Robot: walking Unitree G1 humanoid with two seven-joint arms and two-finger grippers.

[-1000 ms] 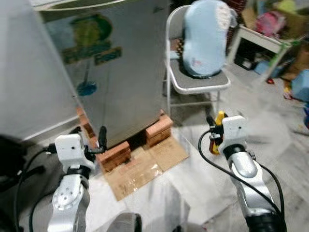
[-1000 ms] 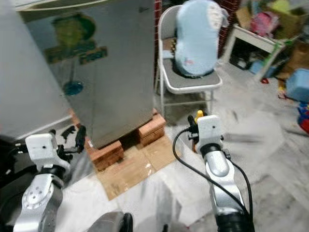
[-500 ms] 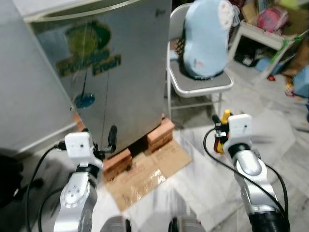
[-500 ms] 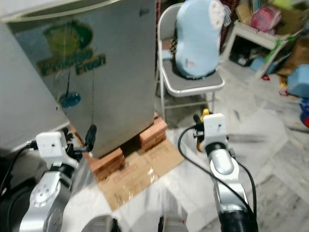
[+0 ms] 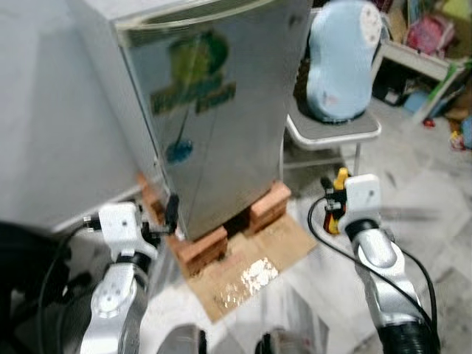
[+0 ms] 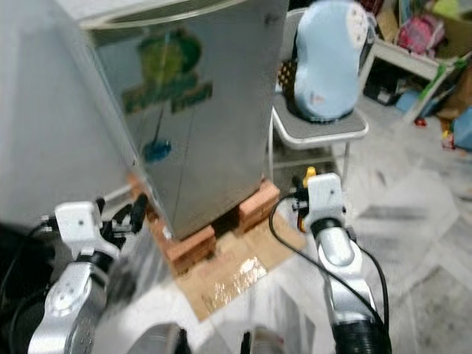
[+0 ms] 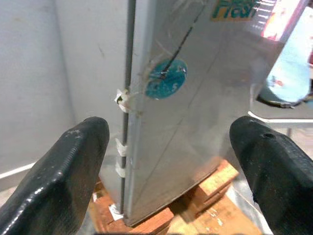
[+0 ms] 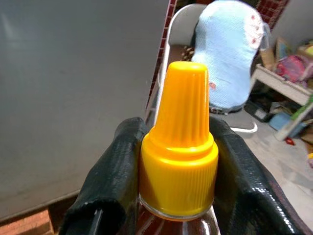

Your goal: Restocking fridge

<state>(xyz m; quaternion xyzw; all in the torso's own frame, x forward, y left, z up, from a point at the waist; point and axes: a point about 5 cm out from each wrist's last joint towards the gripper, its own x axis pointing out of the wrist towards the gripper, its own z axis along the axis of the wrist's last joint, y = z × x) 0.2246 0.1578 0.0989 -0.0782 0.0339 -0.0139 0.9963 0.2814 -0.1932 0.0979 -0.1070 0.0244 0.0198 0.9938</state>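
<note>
While one fridge (image 5: 214, 110) stands shut, right tool (image 8: 176, 196) gripping one bottle (image 8: 178, 147)

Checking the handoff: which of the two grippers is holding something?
The right gripper: its fingers clamp a yellow-capped bottle. The left gripper is open, with nothing between its fingers, facing the fridge.

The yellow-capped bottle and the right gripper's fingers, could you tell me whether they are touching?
Touching. The right wrist view shows the right gripper with both black fingers pressed against the sides of the yellow-capped bottle, no gap visible.
</note>
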